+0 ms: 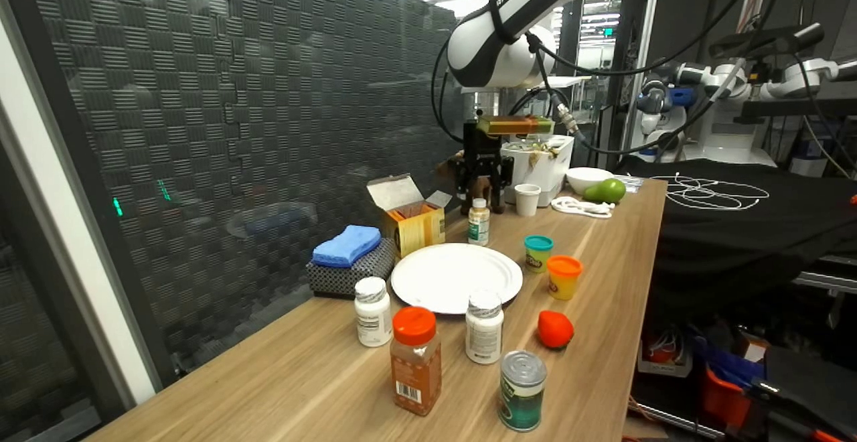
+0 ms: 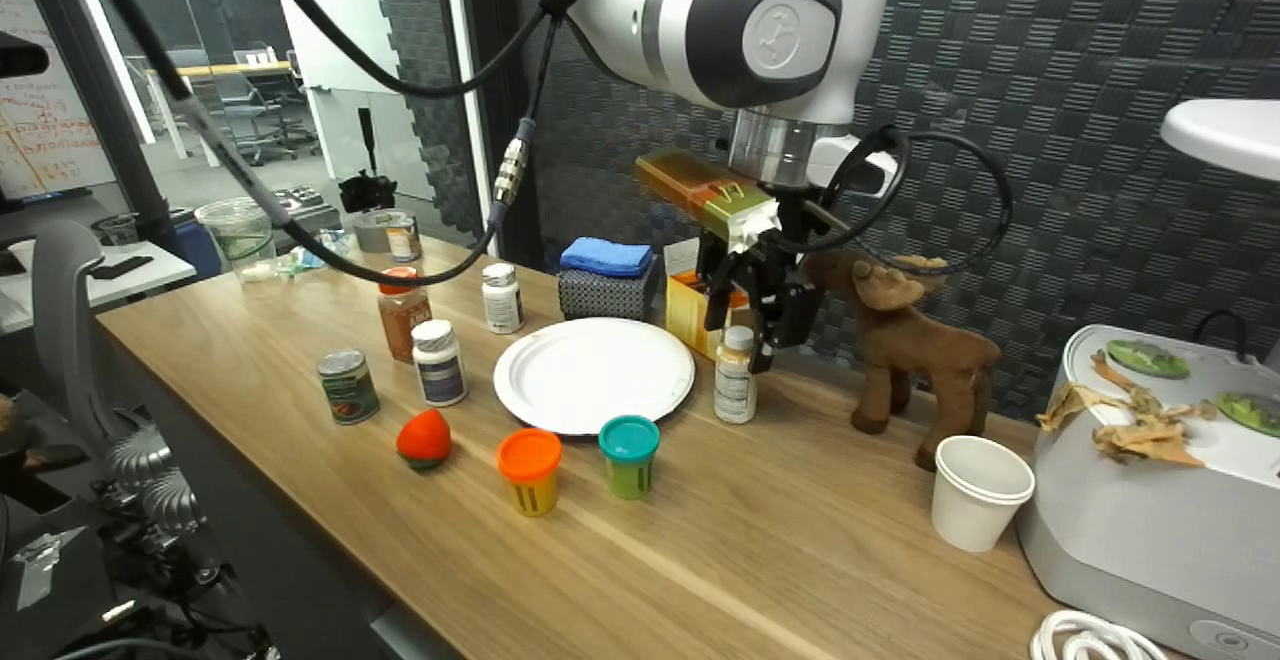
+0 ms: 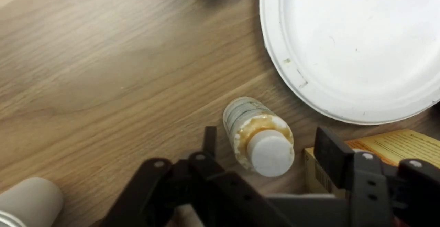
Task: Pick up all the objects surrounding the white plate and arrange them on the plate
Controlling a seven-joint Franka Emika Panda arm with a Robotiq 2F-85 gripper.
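Observation:
The white plate (image 1: 456,278) lies flat on the table with nothing on it. My gripper (image 3: 270,148) is open around the white-capped bottle (image 3: 256,127) beside the plate, with a gap on both sides. This bottle stands upright, also seen in an exterior view (image 2: 735,385). Around the plate stand a teal-lidded tub (image 1: 537,254), an orange-lidded tub (image 1: 563,278), a red-orange rounded piece (image 1: 554,329), a green can (image 1: 521,392), a red-lidded spice jar (image 1: 416,361) and two white pill bottles, one nearer the wall (image 1: 373,313) and one nearer the can (image 1: 484,328).
An opened yellow carton (image 1: 416,224) stands close by the gripper's right finger in the wrist view. Near it, a blue block (image 1: 347,246) rests on a patterned grey box (image 1: 358,271). A brown plush moose (image 2: 920,350) and a white paper cup (image 2: 980,495) stand on the bottle's far side from the plate.

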